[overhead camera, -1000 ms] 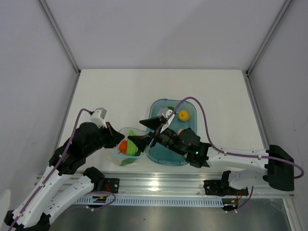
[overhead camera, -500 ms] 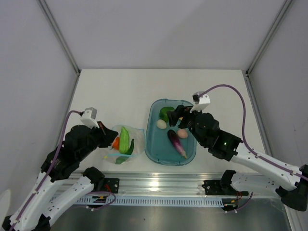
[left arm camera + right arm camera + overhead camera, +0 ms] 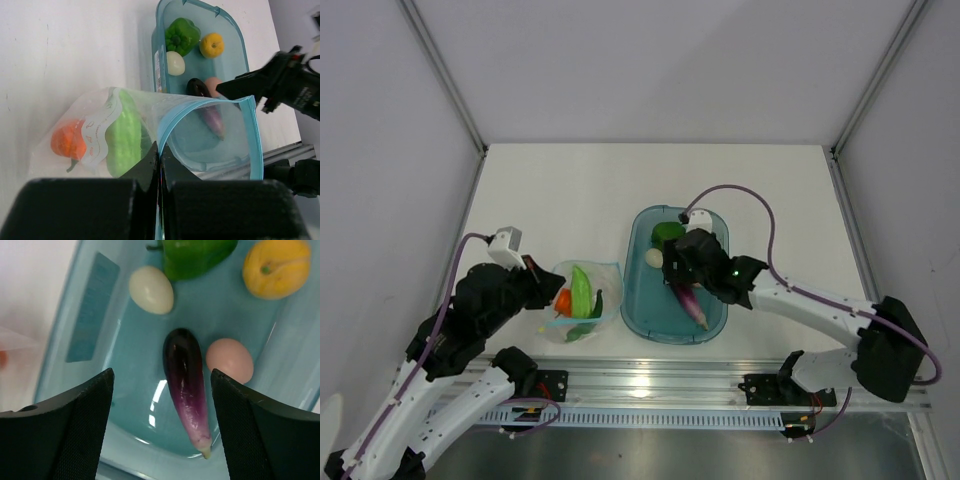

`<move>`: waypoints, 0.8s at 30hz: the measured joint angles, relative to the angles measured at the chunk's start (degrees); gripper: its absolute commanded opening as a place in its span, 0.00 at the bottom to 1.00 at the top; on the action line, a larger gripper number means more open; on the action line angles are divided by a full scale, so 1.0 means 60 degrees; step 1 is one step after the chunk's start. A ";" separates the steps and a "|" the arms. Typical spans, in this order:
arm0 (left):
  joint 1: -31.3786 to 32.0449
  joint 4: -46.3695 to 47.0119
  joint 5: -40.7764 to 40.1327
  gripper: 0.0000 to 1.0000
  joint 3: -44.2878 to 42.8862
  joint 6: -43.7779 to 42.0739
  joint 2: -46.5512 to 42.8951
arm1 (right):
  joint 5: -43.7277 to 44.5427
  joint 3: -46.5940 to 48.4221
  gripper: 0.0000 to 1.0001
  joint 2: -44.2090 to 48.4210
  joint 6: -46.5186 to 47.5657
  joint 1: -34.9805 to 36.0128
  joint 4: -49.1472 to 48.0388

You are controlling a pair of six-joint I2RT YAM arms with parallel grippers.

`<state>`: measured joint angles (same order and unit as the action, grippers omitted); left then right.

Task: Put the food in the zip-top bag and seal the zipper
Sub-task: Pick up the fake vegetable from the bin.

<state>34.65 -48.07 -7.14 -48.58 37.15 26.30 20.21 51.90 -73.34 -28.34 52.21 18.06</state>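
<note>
The clear zip-top bag (image 3: 588, 305) lies left of the teal tray (image 3: 645, 310). It holds an orange round piece (image 3: 67, 142), a pale green pod (image 3: 122, 137) and a dark green piece. My left gripper (image 3: 160, 152) is shut on the bag's mouth by the light blue zipper (image 3: 210, 101), holding it open; it shows in the top view (image 3: 545, 293). My right gripper (image 3: 161, 385) is open and empty, low over a purple eggplant (image 3: 185, 385) in the tray; it shows in the top view (image 3: 672, 268).
The tray also holds a green bell pepper (image 3: 197, 255), a yellow round piece (image 3: 276, 267), a white egg (image 3: 151, 289) and a pink egg (image 3: 230, 359). The tray's near rim (image 3: 150, 455) lies below my fingers. Grey walls surround the table.
My right gripper left the bag, where it dropped the green pod, swung back over the tray and came down over the eggplant. My left gripper still holds the bag's mouth.
</note>
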 measured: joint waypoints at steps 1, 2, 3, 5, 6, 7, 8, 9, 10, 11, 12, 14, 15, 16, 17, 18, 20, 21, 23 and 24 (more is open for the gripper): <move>0.0000 0.0004 0.0000 0.01 0.0022 0.0004 0.0004 | -0.0047 0.0098 0.78 -0.0393 0.0004 -0.0015 0.0109; 0.0000 0.0004 0.0004 0.01 0.0040 0.0007 0.0004 | -0.0080 0.0189 0.77 -0.0743 0.0011 -0.0011 0.0237; 0.0000 0.0000 0.0004 0.01 0.0044 0.0011 0.0007 | -0.0087 0.0291 0.77 -0.1035 0.0015 -0.0004 0.0335; 0.0000 0.0007 0.0004 0.01 0.0044 0.0018 0.0007 | -0.0135 0.0488 0.78 -0.1479 0.0055 0.0011 0.0466; 0.0000 0.0007 0.0007 0.01 0.0044 0.0018 0.0007 | -0.0153 0.0616 0.78 -0.1657 0.0084 0.0011 0.0528; 0.0000 0.0004 0.0004 0.01 0.0044 0.0018 0.0007 | -0.0178 0.0754 0.78 -0.1840 0.0117 0.0011 0.0572; 0.0000 0.0007 0.0000 0.01 0.0044 0.0018 0.0007 | -0.0189 0.0892 0.79 -0.2025 0.0160 0.0011 0.0605; 0.0000 0.0007 0.0000 0.01 0.0044 0.0015 0.0007 | -0.0200 0.1035 0.79 -0.2211 0.0197 0.0011 0.0637; 0.0000 0.0004 0.0000 0.01 0.0044 0.0015 0.0007 | -0.0200 0.1184 0.79 -0.2390 0.0233 0.0011 0.0663; 0.0000 0.0004 0.0000 0.01 0.0044 0.0015 0.0007 | -0.0204 0.1319 0.79 -0.2575 0.0262 0.0011 0.0667; 0.0000 0.0007 0.0000 0.01 0.0044 0.0015 0.0007 | -0.0211 0.1424 0.79 -0.2761 0.0295 0.0011 0.0667; 0.0000 0.0007 0.0000 0.01 0.0044 0.0015 0.0007 | -0.0215 0.1577 0.79 -0.3115 0.0357 0.0011 0.0663; 0.0000 0.0004 0.0000 0.01 0.0044 0.0015 0.0007 | -0.0219 0.1606 0.79 -0.3289 0.0386 0.0011 0.0663; 0.0000 0.0004 0.0000 0.01 0.0044 0.0015 0.0007 | -0.0215 0.1614 0.79 -0.3435 0.0408 0.0011 0.0678; 0.0000 0.0007 -0.0004 0.01 0.0044 0.0015 0.0007 | -0.0208 0.1610 0.79 -0.3566 0.0415 0.0011 0.0696; 0.0000 0.0004 -0.0004 0.01 0.0044 0.0011 0.0007 | -0.0204 0.1610 0.79 -0.3668 0.0419 0.0011 0.0710; 0.0000 0.0007 0.0000 0.00 0.0044 -0.0004 0.0011 | -0.0175 0.1610 0.79 -0.3821 0.0426 0.0011 0.0732; 0.0000 0.0007 0.0000 0.01 0.0044 -0.0007 0.0015 | -0.0149 0.1610 0.79 -0.3880 0.0433 0.0011 0.0736; 0.0000 0.0007 -0.0004 0.01 0.0044 -0.0011 0.0029 | -0.0058 0.1610 0.78 -0.3942 0.0474 0.0011 0.0736; 0.0000 0.0015 -0.0004 0.00 0.0044 -0.0011 0.0044 | 0.0004 0.1614 0.77 -0.3967 0.0492 0.0011 0.0743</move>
<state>34.65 -47.99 -7.16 -48.31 37.08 26.57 20.23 61.58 -97.14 -25.39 52.27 22.52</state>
